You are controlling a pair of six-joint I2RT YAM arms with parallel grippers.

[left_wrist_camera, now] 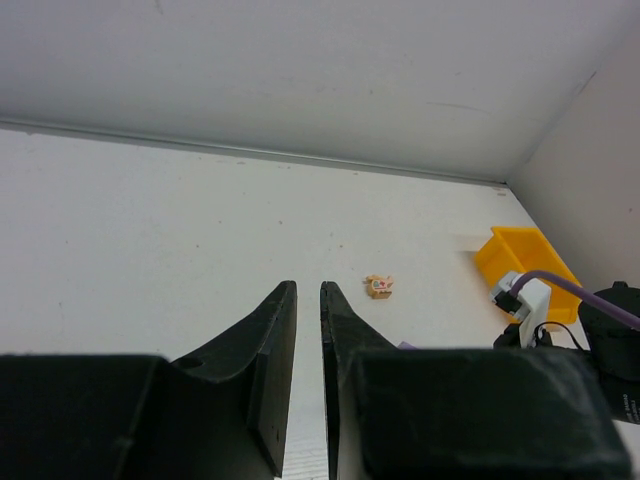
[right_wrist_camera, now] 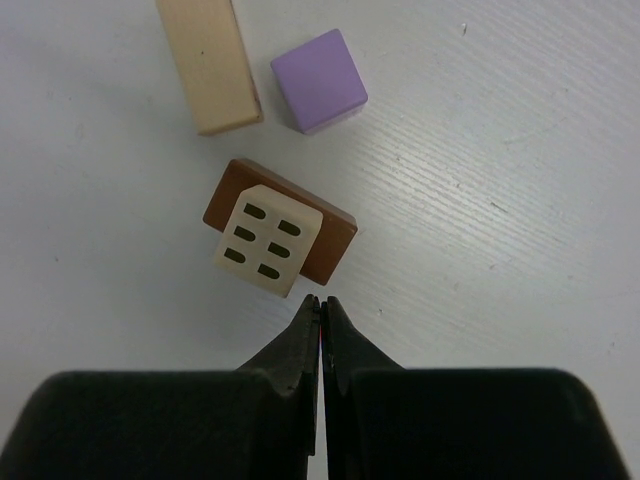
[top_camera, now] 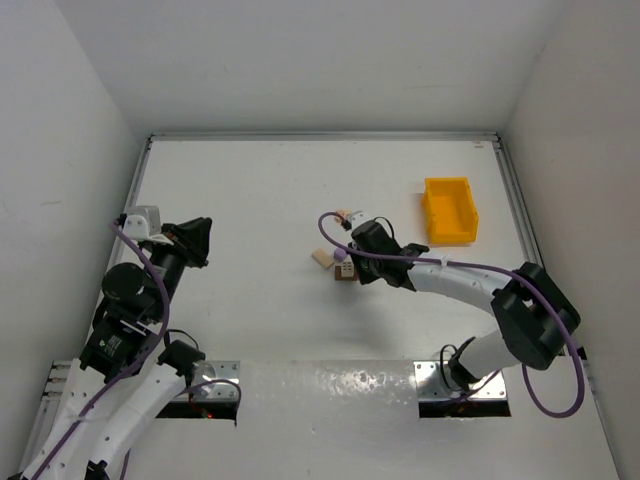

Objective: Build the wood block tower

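Left arm (top_camera: pixel 128 300) and right arm (top_camera: pixel 455 280): white links between bulky black joint housings. A purple cable (top_camera: pixel 470 266) loops along each. Fingers (right_wrist_camera: pixel 295 350) matte black, wedge-shaped, tapering to thin tips; shiny metal base plates (top_camera: pixel 432 375) under both arms.

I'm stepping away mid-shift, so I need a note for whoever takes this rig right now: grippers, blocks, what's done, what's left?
Left gripper: barely open, empty, far from the blocks.
Right gripper: shut, empty, tips close to the brown block.
Done: cream windowed block sits on the brown block.
Left: purple cube and long tan block lie loose beside them; a small patterned block lies apart.
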